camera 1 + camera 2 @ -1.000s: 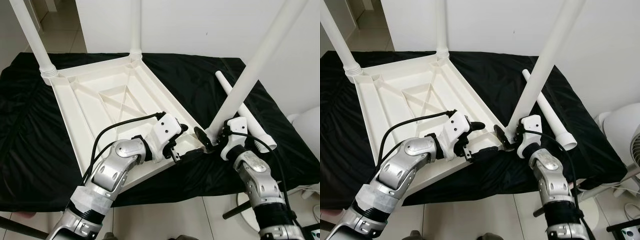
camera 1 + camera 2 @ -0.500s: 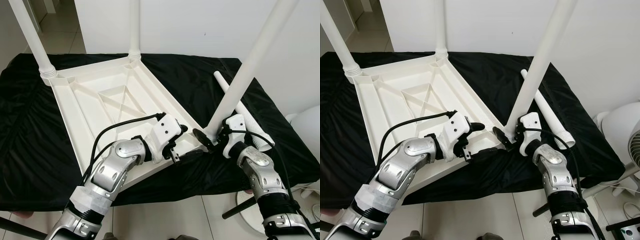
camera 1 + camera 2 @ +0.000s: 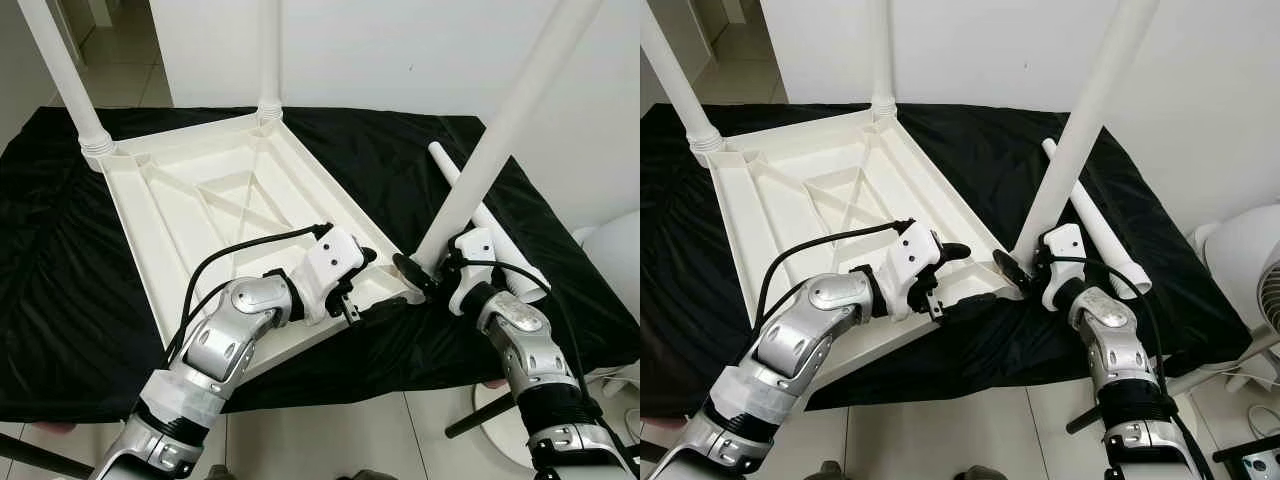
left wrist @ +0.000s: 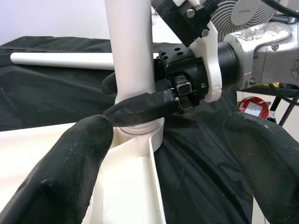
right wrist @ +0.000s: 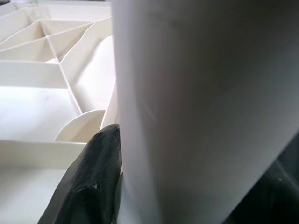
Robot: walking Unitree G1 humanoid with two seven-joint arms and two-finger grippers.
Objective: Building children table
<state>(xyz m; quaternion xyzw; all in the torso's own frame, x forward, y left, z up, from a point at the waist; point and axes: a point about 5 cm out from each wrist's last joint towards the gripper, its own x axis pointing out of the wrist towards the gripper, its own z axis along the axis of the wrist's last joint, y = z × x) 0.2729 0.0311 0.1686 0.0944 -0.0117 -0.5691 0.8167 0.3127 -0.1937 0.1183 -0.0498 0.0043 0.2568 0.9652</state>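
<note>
Right gripper (image 3: 418, 277) clamps leg (image 3: 500, 135) base at tabletop (image 3: 200, 200) 4 o'clock corner | leg axis leans toward 1 o'clock | left gripper (image 3: 352, 290) wide, just at 9 o'clock | right arm nearer

A room in a home: plain white walls (image 3: 400, 50), pale glossy floor tiles (image 3: 120, 60), a low surface draped in black cloth (image 3: 60, 300), and a white standing fan (image 3: 1250, 270) at the side.
</note>
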